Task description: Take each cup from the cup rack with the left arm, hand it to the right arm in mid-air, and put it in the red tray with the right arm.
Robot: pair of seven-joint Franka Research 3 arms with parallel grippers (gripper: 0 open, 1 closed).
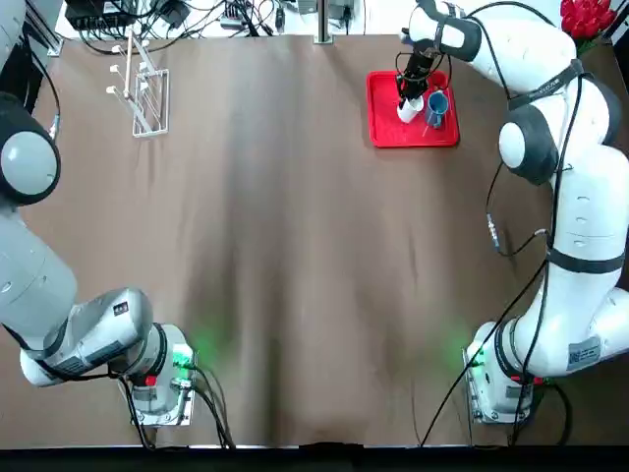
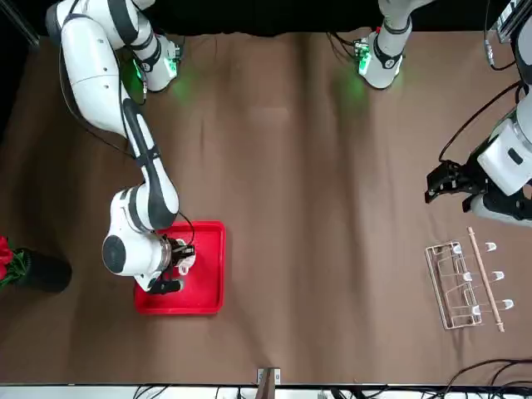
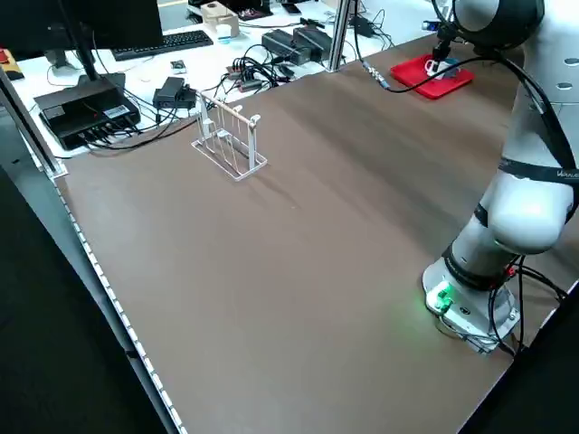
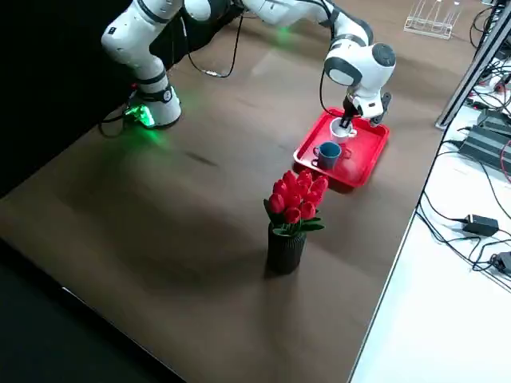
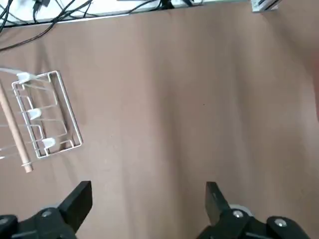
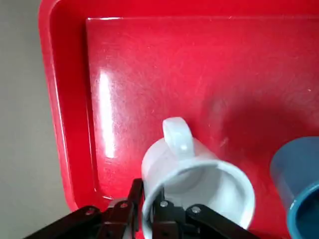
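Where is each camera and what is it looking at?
Top: overhead, looking down; both arms show.
Front: across the table, facing the robot.
Left side: raised, past the cup rack.
Right side: raised, over the red tray.
Left wrist: left gripper open above the table.
Right wrist: right gripper pinching the white cup.
Both side views share the tray.

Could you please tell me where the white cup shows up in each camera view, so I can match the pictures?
Top view: white cup upper right, in the red tray.
Front view: lower left, mostly behind the right gripper.
Left side view: tiny, top right.
Right side view: upper middle.
Left wrist view: not in it.
Right wrist view: lower centre.
Shared landmark: the red tray.
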